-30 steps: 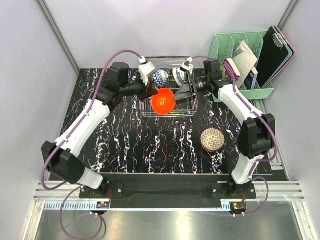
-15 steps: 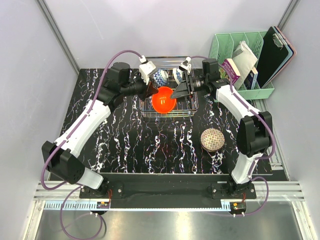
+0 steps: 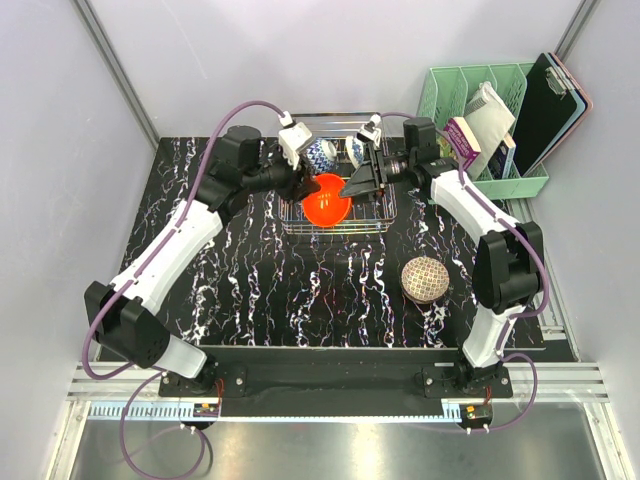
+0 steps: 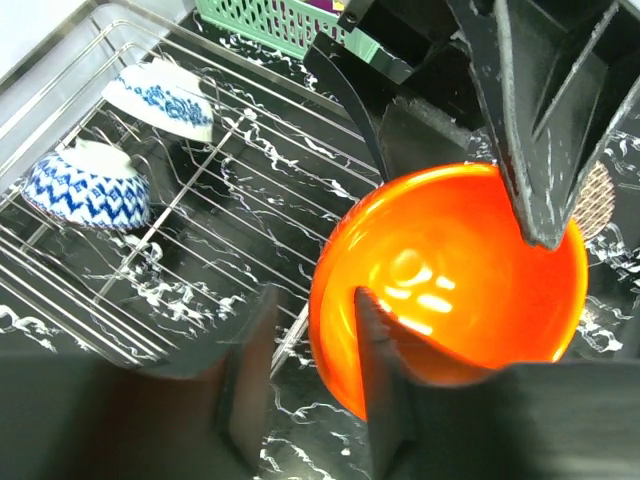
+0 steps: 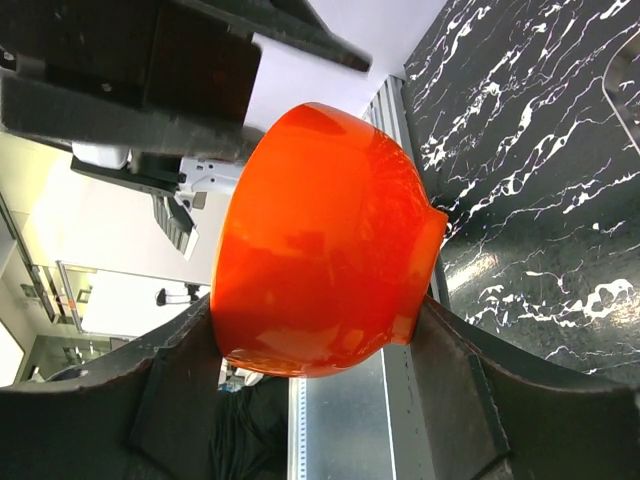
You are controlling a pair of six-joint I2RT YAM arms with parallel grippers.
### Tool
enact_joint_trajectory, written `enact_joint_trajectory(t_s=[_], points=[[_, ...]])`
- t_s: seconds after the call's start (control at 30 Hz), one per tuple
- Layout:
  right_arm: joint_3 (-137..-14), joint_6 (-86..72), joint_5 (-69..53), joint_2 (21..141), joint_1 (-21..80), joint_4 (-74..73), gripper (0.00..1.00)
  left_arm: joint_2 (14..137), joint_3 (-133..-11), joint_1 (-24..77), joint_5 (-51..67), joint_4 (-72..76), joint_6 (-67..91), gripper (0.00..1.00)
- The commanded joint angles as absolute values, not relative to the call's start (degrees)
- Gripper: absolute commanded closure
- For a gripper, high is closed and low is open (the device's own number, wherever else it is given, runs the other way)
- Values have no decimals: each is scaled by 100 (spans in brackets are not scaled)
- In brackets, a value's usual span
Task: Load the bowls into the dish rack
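The glossy orange-red bowl (image 3: 326, 200) (image 4: 460, 270) (image 5: 320, 240) hangs tilted over the front of the dish rack (image 3: 340, 228) (image 4: 200, 260). My right gripper (image 3: 352, 185) (image 5: 315, 330) is shut on it, one finger on the rim and the other against the foot. My left gripper (image 3: 305, 185) (image 4: 315, 295) is open and straddles the bowl's rim, one finger inside and one outside with a gap. Two blue-and-white bowls (image 3: 320, 156) (image 3: 357, 152) (image 4: 88, 185) (image 4: 160, 90) lean in the rack's back row. A net-patterned bowl (image 3: 424, 278) sits upside down on the table at the right.
A mint-green organiser (image 3: 480, 110) (image 4: 270, 20) with books stands at the back right, and a dark clipboard (image 3: 550, 100) leans beside it. Both arms meet over the rack at the back of the black marbled table (image 3: 250, 290).
My left gripper's jaws have opened off the orange bowl's rim. My right gripper has moved in and closed on the bowl, which shifted slightly toward the back.
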State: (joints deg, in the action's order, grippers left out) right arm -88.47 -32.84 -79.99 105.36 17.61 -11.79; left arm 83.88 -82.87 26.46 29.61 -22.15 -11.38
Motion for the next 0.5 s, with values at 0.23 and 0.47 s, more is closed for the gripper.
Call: enact_joint_trajectory(t_s=[0.23, 0.47], points=[[-9199, -2186, -6700, 10388, 1775, -2268, 100, 8218, -8947, 1759, 2787, -2091, -808, 1], [-10326, -967, -4309, 10792, 1802, -3489, 100, 8314, -8360, 1494, 2093, -2531, -1169, 1]])
